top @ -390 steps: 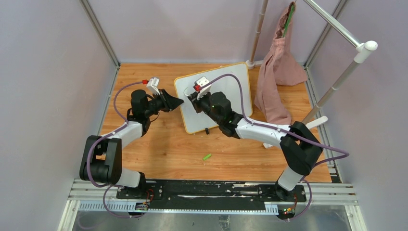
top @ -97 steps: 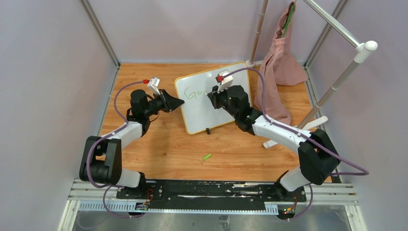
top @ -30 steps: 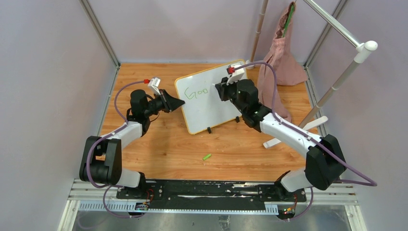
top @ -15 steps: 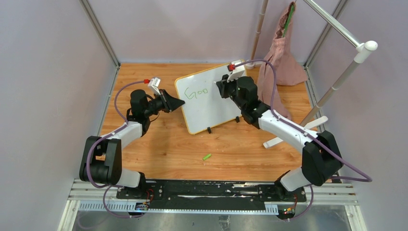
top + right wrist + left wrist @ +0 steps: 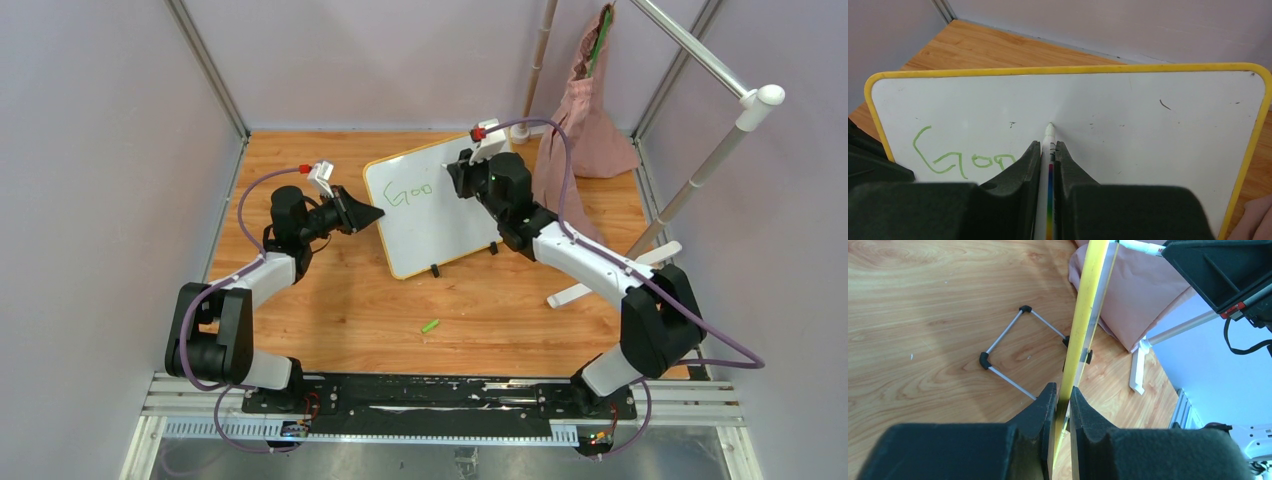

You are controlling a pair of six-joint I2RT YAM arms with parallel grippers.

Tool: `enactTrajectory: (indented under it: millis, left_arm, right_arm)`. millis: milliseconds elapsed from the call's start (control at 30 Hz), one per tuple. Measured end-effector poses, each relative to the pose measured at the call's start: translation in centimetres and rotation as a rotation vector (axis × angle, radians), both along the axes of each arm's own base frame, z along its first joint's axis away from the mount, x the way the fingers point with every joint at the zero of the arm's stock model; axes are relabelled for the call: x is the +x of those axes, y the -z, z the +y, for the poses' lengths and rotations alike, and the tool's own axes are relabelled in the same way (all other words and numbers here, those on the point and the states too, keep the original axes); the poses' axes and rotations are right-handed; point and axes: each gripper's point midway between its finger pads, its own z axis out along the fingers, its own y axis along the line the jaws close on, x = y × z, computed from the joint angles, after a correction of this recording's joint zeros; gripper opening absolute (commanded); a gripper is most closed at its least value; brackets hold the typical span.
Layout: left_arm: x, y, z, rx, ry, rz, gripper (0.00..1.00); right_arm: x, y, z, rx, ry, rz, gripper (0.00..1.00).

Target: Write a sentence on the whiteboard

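The whiteboard [image 5: 430, 235] stands tilted on its feet in the far middle of the worktop [image 5: 340, 310]; the left fingers [image 5: 1047, 402] are nearly closed, pinching its yellow frame at the left edge; the right fingers [image 5: 1032, 157] are narrow, gripping a marker [image 5: 1049, 137] whose tip meets the white surface just right of the green letters [image 5: 965, 160] "Goo"; a small green cap [image 5: 430, 326] lies on the wood nearer the bases; a pink bag [image 5: 580, 150] hangs beside the board's right edge.
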Motion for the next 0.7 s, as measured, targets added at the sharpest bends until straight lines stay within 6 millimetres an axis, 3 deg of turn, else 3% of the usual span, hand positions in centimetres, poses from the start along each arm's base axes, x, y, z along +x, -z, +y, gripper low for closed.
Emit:
enactTrajectory:
  millis: [400, 700]
  left_arm:
    - [0.0, 0.0, 0.0, 0.000, 0.001, 0.001, 0.00]
    - [0.0, 0.0, 0.0, 0.000, 0.000, 0.000, 0.00]
  right_arm:
    - [-0.1, 0.5, 0.1, 0.010, -0.001, 0.013, 0.00]
    - [-1.4, 3.6, -0.6, -0.001, -0.004, 0.068, 0.00]
